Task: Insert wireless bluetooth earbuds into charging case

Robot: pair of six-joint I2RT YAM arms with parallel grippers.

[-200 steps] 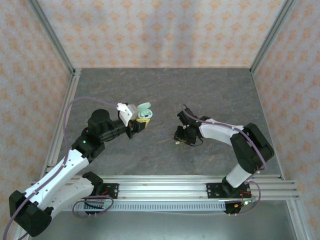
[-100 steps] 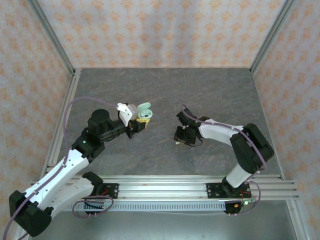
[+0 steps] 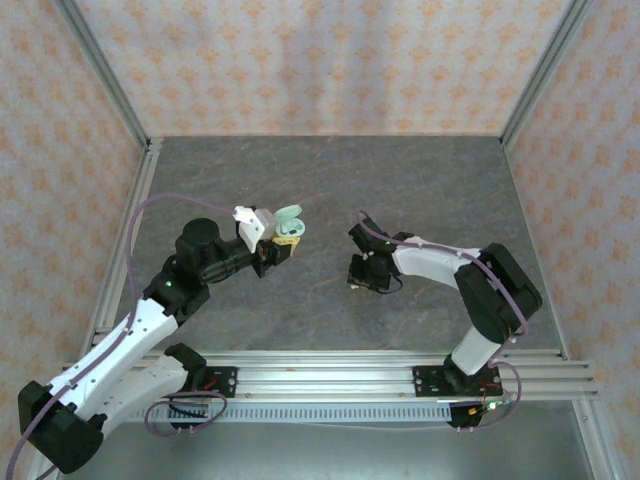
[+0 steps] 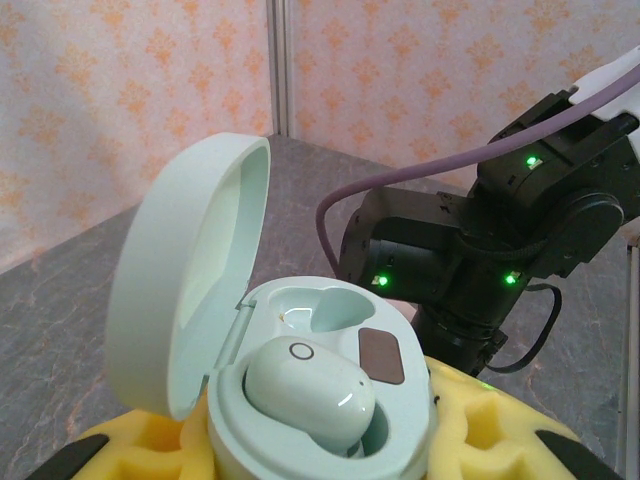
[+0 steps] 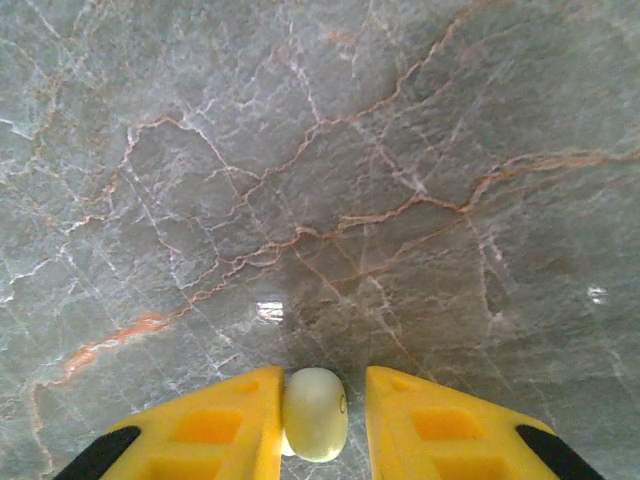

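Mint case standing open, one bud seated, one bud apart

The pale mint charging case is sitting upright in the left gripper, left of centre, lid tilting open. A whitish-green earbud is lying in its near well. A second earbud, whitish-green too, is lying right of centre between the jaws of the right gripper, touching one jaw.

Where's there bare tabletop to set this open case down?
Bare: the far half of the table, up to the back wall, and the near middle before the rail. Crowded: the centre, where the left gripper holds the charging case opposite the right gripper.
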